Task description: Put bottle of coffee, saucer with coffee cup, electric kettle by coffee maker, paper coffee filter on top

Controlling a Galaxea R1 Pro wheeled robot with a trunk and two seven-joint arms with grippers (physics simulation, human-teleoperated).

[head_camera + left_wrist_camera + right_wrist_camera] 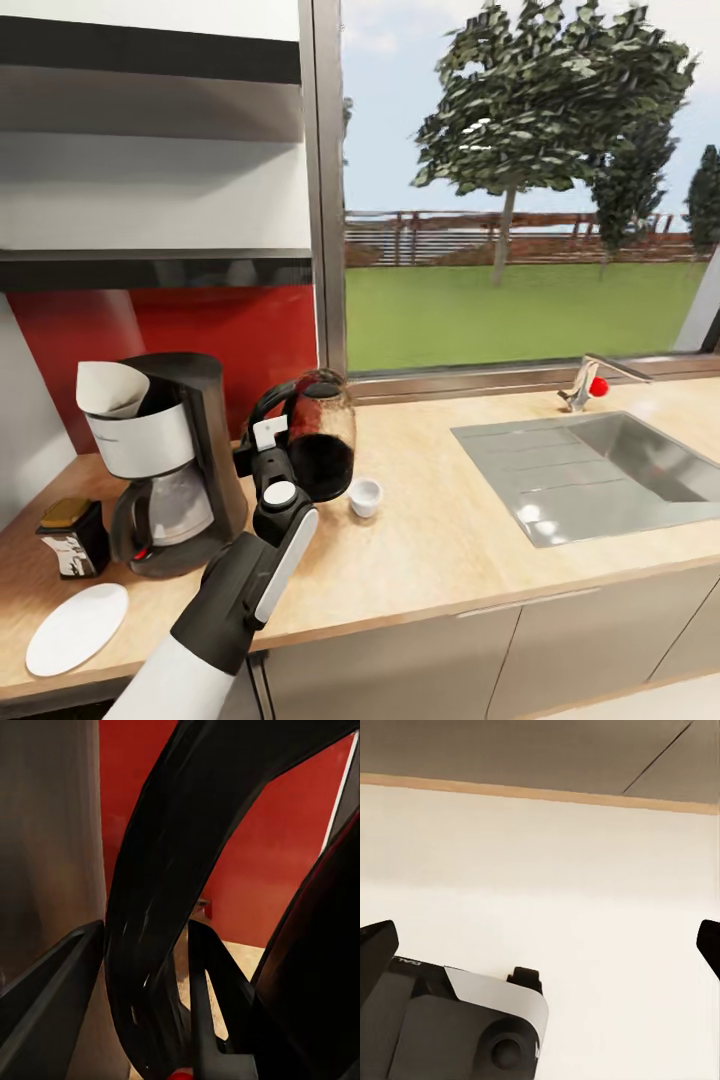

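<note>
Left gripper (146, 975): as its fingers straddled the electric kettle (322, 435) handle, jaws apparently clamped on it.
Right gripper (544, 945): jaws stood apart.

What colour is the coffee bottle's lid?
Golden-brown, on the bottle of coffee; clearest in the head view.

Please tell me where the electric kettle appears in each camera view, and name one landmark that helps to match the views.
Head view: the electric kettle stands on the countertop, centre-left, right of the coffee maker.
Left wrist view: its black loop handle runs between the left claw's fingers.
Right wrist view: not in it.
Shared landmark: the red backsplash.
</note>
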